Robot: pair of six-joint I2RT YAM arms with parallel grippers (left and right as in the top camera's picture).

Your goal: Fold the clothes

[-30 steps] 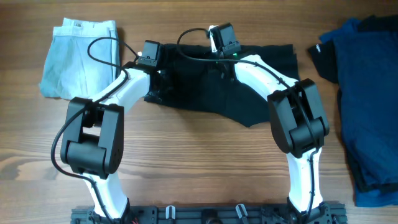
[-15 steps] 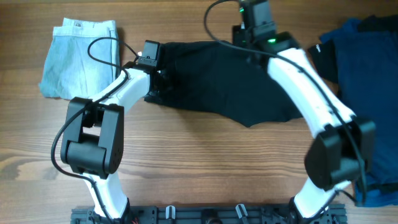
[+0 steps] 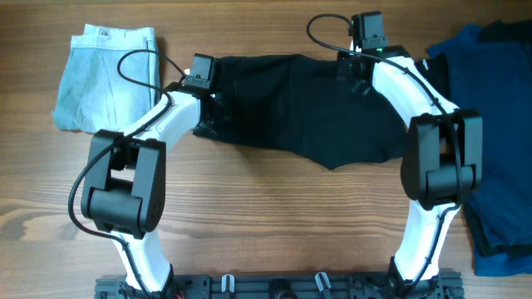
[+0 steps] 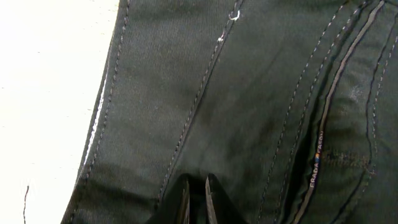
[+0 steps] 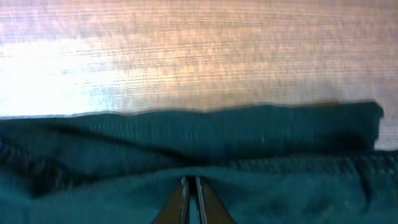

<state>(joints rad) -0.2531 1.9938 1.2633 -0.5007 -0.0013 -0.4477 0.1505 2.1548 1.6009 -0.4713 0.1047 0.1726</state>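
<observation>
A black garment (image 3: 307, 116) is spread flat across the upper middle of the table (image 3: 266, 216). Its upper edge lies near the far side, and its lower edge slants down to a point toward the right. The left claw (image 3: 209, 106) is set at the garment's left edge. In the left wrist view its fingers are drawn almost together, with a pinch of dark cloth gripped between them, beside a stitched seam (image 4: 199, 106). The right claw (image 5: 189, 185) is placed at the upper right edge and is likewise nearly closed but empty, above the cloth just inside the hem. Bare wood is seen beyond that hem, and the garment's corner shows at the right. A broad strip of bare table is left in front of the garment. A folded light blue garment (image 3: 104, 75) lies apart to the left. A pile of dark blue clothes (image 3: 490, 124) lies close beside the right edge.
</observation>
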